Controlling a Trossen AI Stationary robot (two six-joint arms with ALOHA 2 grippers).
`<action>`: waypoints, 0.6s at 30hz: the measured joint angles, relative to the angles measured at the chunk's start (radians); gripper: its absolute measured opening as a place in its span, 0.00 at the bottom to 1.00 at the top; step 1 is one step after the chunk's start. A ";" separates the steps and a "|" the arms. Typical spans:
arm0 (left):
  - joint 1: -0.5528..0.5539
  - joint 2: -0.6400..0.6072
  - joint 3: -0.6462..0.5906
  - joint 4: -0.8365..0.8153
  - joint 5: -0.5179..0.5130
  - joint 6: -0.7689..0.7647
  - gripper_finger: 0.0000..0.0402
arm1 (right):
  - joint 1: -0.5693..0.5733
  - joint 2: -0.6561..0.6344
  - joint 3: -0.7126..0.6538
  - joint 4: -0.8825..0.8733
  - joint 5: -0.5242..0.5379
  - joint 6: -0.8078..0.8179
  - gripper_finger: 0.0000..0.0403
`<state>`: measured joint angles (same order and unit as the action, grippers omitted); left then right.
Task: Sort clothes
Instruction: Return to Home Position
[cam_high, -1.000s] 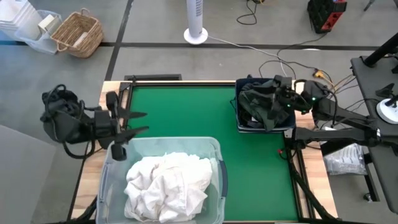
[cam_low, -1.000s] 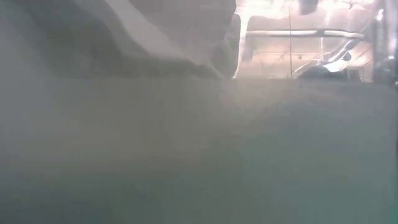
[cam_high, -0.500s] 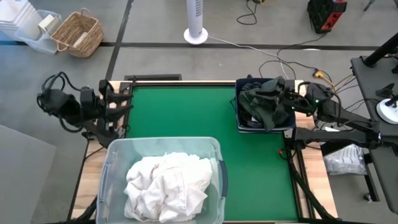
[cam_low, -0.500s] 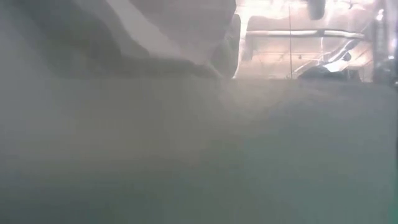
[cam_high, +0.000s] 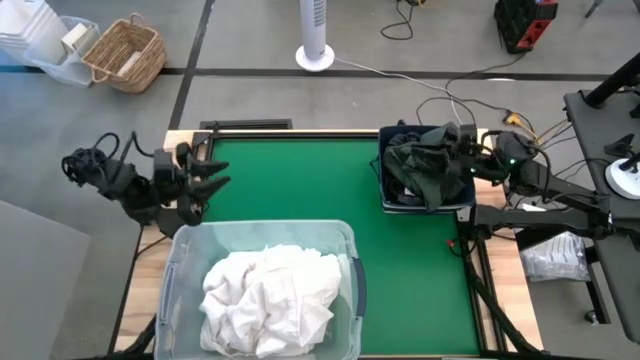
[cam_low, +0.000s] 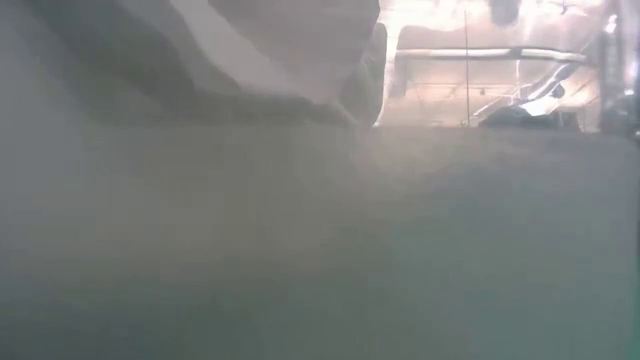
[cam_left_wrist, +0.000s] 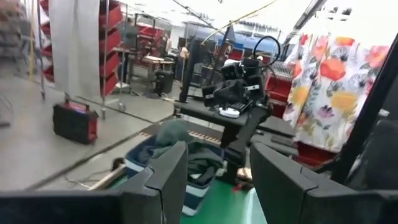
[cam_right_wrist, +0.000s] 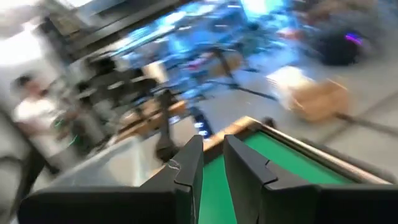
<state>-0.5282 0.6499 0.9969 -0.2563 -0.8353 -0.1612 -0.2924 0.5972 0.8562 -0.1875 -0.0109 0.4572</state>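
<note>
seemingly done: white clothes (cam_high: 270, 295) fill the clear tub (cam_high: 262, 226) just beside the left gripper (cam_high: 215, 176), its fingers apart and empty. dark clothes (cam_high: 418, 172) heap the blue bin (cam_high: 386, 206) beside the right gripper (cam_high: 455, 148), its fingers slightly apart. no garment lies loose on the bench (cam_high: 300, 180).

1. The table (cam_high: 290, 180) is being shown with a plain green top and a pale wooden edge.
2. The white clothes (cam_high: 268, 295) are being seen as plain, unpatterned white inside the clear tub (cam_high: 172, 285).
3. The dark clothes (cam_high: 425, 165) are being seen in black and olive green over the dark blue bin (cam_high: 425, 207).
4. The left gripper (cam_high: 220, 174) is being shown black.
5. A curtain (cam_left_wrist: 336, 81) is being shown white with red, orange and yellow flowers.
6. A basket (cam_high: 125, 52) is being shown in tan weave.
</note>
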 joint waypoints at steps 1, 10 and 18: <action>0.002 0.010 -0.004 0.023 0.005 -0.017 0.38 | 0.000 0.000 0.000 0.020 -0.038 -0.024 0.14; 0.190 0.052 -0.027 0.066 0.291 0.120 0.38 | -0.006 -0.041 -0.033 0.097 -0.373 -0.280 0.14; 0.504 -0.078 -0.206 0.295 0.658 0.087 0.38 | -0.005 -0.151 -0.171 0.168 -0.441 -0.275 0.11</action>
<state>-0.0237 0.5715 0.7913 0.0389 -0.1774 -0.0745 -0.2974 0.4466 0.6855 -0.0197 -0.4522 0.1823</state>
